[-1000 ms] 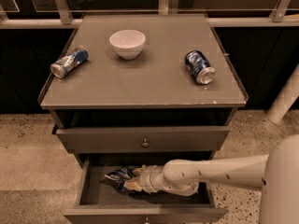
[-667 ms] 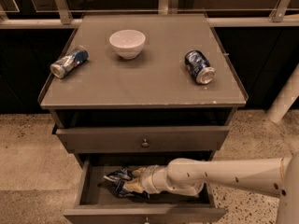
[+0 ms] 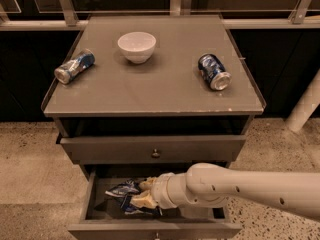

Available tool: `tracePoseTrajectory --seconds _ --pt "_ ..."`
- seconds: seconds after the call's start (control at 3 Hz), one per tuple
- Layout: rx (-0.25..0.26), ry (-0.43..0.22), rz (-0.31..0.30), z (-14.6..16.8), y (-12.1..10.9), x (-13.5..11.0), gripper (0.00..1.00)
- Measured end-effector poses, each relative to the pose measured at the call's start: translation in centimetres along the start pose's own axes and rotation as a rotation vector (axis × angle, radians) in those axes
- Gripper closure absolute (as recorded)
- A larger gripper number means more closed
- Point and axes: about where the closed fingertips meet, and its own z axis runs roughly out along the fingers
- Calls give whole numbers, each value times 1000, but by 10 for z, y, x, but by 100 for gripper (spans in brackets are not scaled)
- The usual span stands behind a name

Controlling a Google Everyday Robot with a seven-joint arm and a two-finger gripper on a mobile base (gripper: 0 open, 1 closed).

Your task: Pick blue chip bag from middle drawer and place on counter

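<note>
Arm reaches in low from the right into the middle drawer, fingers pinching the blue chip bag.

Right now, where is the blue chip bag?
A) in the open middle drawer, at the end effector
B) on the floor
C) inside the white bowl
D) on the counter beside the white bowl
A: the blue chip bag lies in the open middle drawer with the end effector right at it; the counter carries the white bowl but no bag.
</note>
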Motion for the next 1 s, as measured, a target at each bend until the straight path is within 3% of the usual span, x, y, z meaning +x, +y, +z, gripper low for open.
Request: tracePoseTrajectory --seconds 0.33,0.67,1.0 --pt "0 0 0 0 0 0 100" --pt "-24 55 8 -12 4 -15 100" --pt "-54 151 58 -42 28 -39 100"
